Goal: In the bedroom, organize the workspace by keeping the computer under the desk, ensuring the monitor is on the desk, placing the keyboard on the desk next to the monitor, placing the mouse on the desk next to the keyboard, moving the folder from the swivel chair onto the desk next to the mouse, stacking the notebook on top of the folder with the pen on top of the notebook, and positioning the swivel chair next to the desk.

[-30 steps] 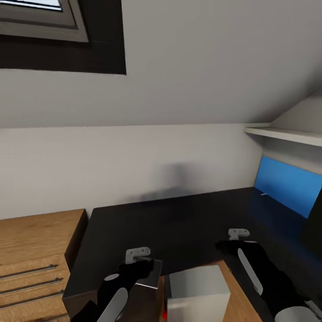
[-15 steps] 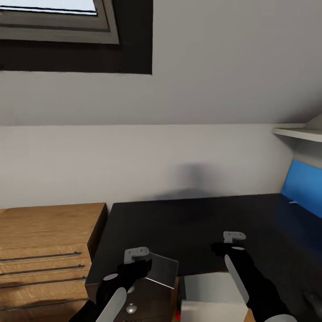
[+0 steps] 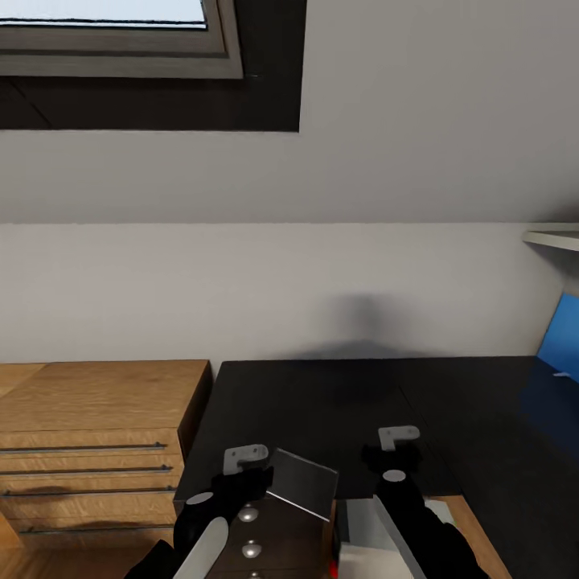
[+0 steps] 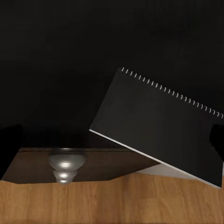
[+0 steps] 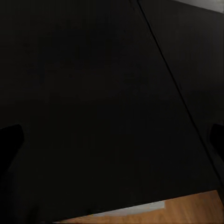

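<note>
Left wrist view shows the spiral-bound notebook tilted on the desk's front edge. The left gripper hovers by the notebook, fingers apart; it looks thin, light, stiff. The right gripper hovers, fingers apart, empty.

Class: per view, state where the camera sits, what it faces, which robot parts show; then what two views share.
Head: on head, facing down over desk and wall; both arms show.
Left wrist: by the left tool, facing notebook; fingertips show.
Right wrist: by the right tool, facing desk; fingertips show.
Shared: notebook, head and left wrist.
</note>
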